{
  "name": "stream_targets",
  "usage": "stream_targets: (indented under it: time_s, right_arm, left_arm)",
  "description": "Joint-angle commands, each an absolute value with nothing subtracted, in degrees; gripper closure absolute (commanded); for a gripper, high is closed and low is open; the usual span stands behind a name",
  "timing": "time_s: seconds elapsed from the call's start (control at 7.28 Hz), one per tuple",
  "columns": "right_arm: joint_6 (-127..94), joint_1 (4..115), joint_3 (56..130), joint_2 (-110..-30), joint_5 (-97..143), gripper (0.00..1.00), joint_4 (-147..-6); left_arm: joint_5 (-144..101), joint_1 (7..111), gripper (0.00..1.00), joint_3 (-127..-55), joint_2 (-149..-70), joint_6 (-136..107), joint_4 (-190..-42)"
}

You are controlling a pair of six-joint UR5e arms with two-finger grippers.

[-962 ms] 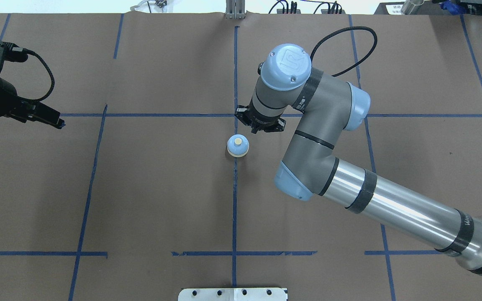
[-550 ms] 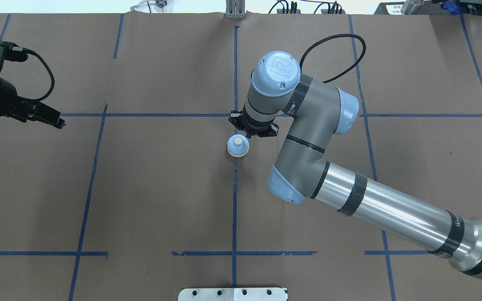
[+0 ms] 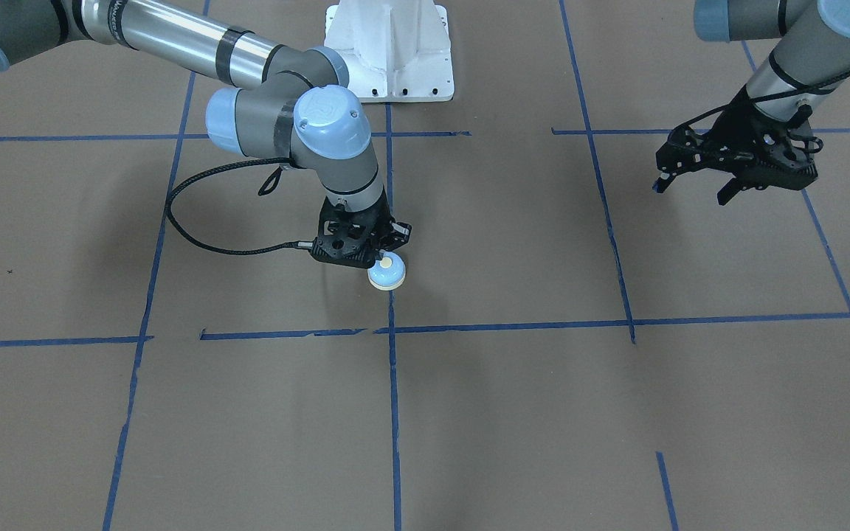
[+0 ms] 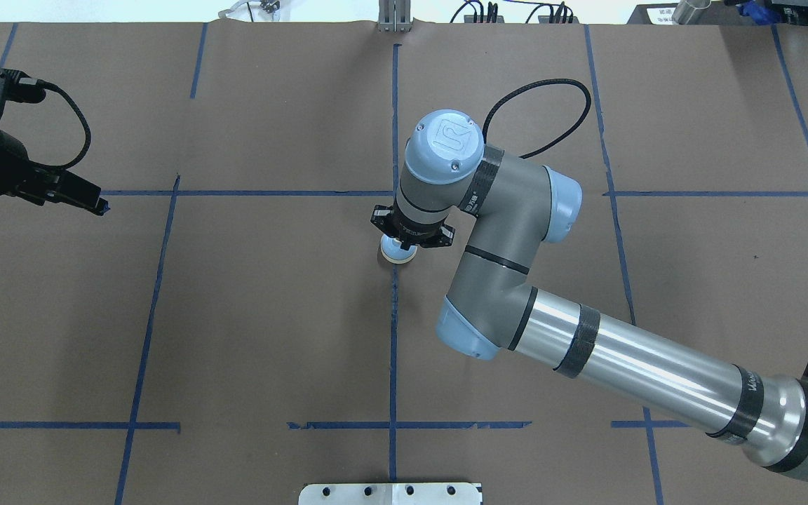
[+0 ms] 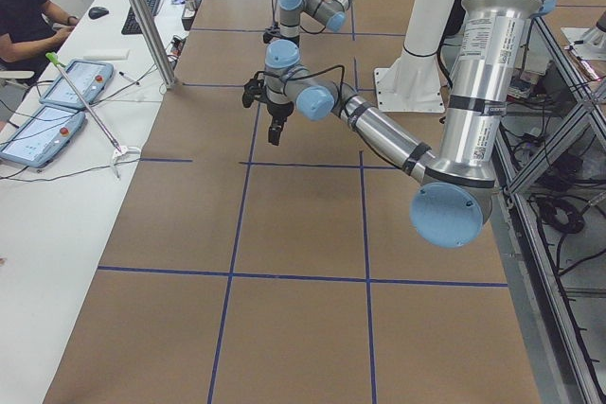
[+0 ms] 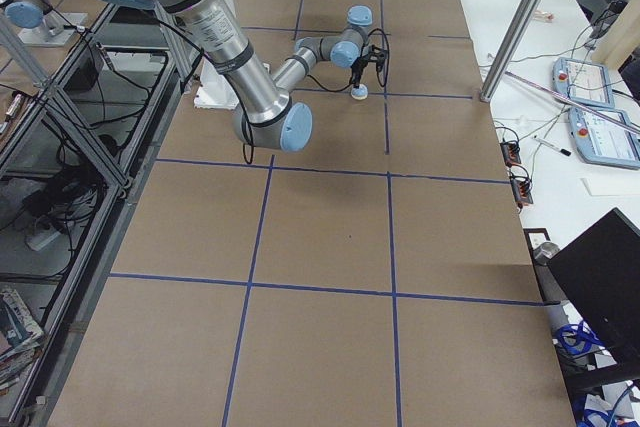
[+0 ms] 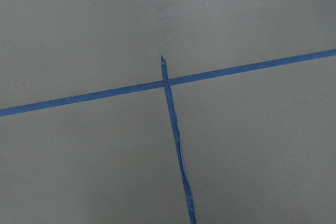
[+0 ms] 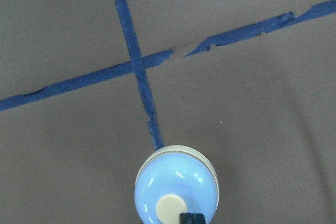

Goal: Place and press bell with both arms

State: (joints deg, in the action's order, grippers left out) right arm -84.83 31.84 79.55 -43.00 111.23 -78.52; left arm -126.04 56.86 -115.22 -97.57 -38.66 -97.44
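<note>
The bell [image 3: 389, 275], light blue with a cream button and rim, stands on the brown table at a blue tape line near the centre. It also shows in the overhead view [image 4: 395, 254] and the right wrist view [image 8: 176, 187]. My right gripper [image 3: 379, 258] points straight down over the bell, its fingers shut, with the tips [image 8: 191, 218] at the edge of the button. In the overhead view it [image 4: 405, 245] covers the bell's far half. My left gripper [image 4: 100, 205] hangs open and empty above the table far to the left in the overhead view, on the right in the front view [image 3: 661, 181].
Blue tape lines [image 4: 393, 337] divide the brown table into squares. The white pedestal [image 3: 389, 51] stands at the robot's side. A side table with tablets [image 5: 66, 92] and a seated person [image 5: 19, 7] lie beyond the far edge.
My right arm has swung left and brought its gripper from beside the bell to directly over it. The bell and my left arm have not moved.
</note>
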Motion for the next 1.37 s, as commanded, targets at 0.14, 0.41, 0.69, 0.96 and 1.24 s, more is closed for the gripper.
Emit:
stream_targets:
  time_s: [0.14, 0.41, 0.69, 0.96, 1.24]
  right_arm:
    - [-86.1, 31.5, 75.8, -40.4, 110.1, 0.99, -77.9]
    - [-86.0, 32.8, 81.9, -41.3, 111.9, 0.99, -78.9]
    - [-85.9, 37.1, 93.6, -48.0, 114.9, 0.99, -81.7]
    - [-83.9, 46.4, 102.4, -57.4, 123.3, 0.98, -81.8]
    - [-66.9, 57.6, 108.9, -70.8, 131.0, 0.97, -81.8]
  left_arm:
    - [-126.0, 57.0, 0.00, -115.3, -97.5, -38.7, -97.5]
    - [-126.1, 57.0, 0.00, -115.4, -97.6, -38.8, -97.5]
    - [-126.2, 57.0, 0.00, -115.4, -97.4, -38.8, -97.5]
    - [-126.2, 57.1, 0.00, -115.3, -95.9, -38.1, -97.6]
    - [-126.4, 57.2, 0.00, -115.5, -93.1, -36.7, -97.9]
